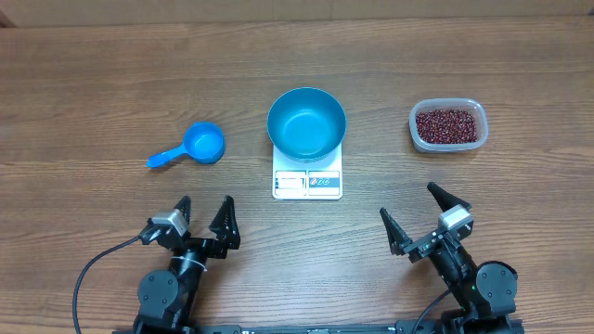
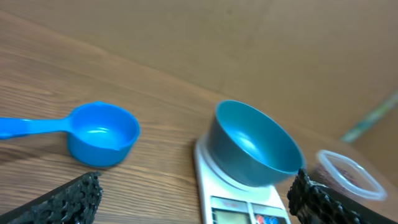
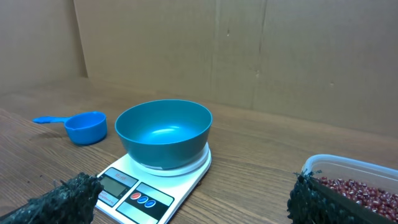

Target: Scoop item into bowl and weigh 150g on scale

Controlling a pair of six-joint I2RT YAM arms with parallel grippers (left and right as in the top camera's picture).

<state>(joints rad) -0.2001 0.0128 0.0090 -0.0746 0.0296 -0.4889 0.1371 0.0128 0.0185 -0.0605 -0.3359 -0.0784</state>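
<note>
Beans (image 1: pixel 448 125) are lying in a clear tub (image 1: pixel 473 104) right of the round blue bowl (image 1: pixel 306 122) sitting on the flat white scale (image 1: pixel 307 183); left gripper (image 1: pixel 207 199) and right gripper (image 1: pixel 406 199) are gaping wide, empty.

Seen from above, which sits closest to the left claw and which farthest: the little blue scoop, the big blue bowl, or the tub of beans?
1. Scoop, straight ahead of the left gripper.
2. Bowl, centre, on the scale.
3. Tub of beans, far right.
</note>
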